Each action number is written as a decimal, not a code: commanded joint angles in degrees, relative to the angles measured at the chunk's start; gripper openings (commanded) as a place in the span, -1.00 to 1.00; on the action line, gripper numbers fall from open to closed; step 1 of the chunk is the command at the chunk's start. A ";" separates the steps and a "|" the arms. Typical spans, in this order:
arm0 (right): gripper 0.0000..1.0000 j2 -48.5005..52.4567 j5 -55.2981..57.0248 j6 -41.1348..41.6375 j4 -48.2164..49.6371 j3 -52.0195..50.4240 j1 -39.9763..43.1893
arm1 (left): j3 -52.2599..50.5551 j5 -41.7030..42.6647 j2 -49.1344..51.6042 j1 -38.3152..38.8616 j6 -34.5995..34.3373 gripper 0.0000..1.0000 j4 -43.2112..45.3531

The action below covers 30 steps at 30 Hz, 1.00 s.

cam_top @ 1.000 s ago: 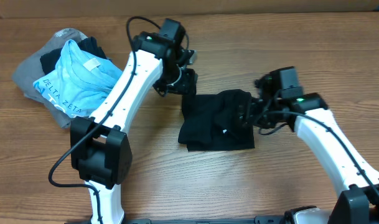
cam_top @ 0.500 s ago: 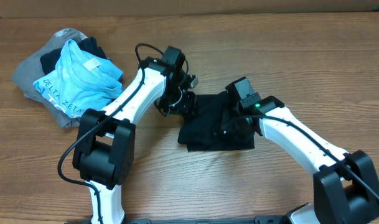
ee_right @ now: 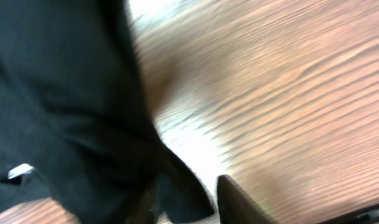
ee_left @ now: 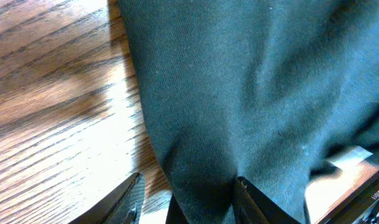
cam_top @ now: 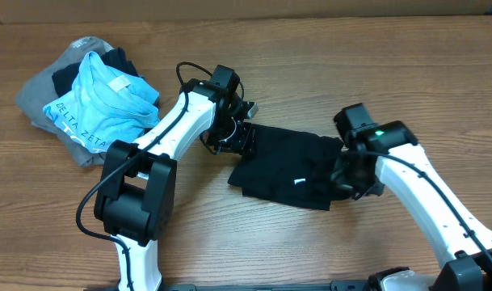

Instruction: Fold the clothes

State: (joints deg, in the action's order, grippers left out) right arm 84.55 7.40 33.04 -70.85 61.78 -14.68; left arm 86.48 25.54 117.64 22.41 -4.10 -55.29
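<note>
The black shirt lies in a wide folded band at mid-table, its small white tag facing up. My left gripper sits at the shirt's upper left corner. In the left wrist view the shirt covers the middle and right of the frame, and a fold of it lies between the parted fingers of that gripper, with bare wood showing beside the left finger. My right gripper is at the shirt's right edge. In the blurred right wrist view this gripper has a flap of the shirt between its parted fingers.
A light blue shirt lettered "DELTA ZETA" lies on a grey garment at the far left. The wooden table ends at its back edge along the top of the overhead view.
My right arm has swung back to the right, and the shirt's right side has spread out wider with it. The white tag now shows. The left gripper has stayed at the left edge.
</note>
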 commanded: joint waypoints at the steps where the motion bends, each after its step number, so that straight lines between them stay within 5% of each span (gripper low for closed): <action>1: -0.25 0.00 5.35 0.26 0.48 0.00 3.87 | -0.57 1.09 -0.74 0.17 1.07 -0.03 -0.24; 6: -0.09 0.09 1.42 -0.74 1.55 0.07 11.04 | -0.31 1.36 -0.79 -0.13 1.11 -0.03 -1.20; 10: -0.05 0.09 -24.63 -18.93 5.57 0.07 12.81 | 1.73 4.33 -0.79 -0.68 1.44 -0.11 -4.09; 14: -0.02 0.11 -37.07 -23.50 8.87 0.04 10.05 | 4.13 12.24 -0.79 -0.70 1.77 -0.39 -4.81; 18: -0.03 0.72 -29.16 -12.79 11.74 -1.05 5.73 | 4.24 16.17 -0.79 0.52 1.49 -0.60 -4.55; 22: -0.06 2.14 -31.50 -7.63 19.47 -7.06 2.12 | 4.24 9.38 -0.79 0.44 -1.25 -0.46 -4.63; 30: -0.73 9.70 -34.01 12.33 32.63 -17.49 -3.56 | 7.82 11.80 -0.79 -4.17 -0.22 -0.16 -7.06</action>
State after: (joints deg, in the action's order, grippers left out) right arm 91.81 -25.36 34.50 -39.13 46.13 -17.82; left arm 91.18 36.38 117.64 20.43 -4.54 -61.25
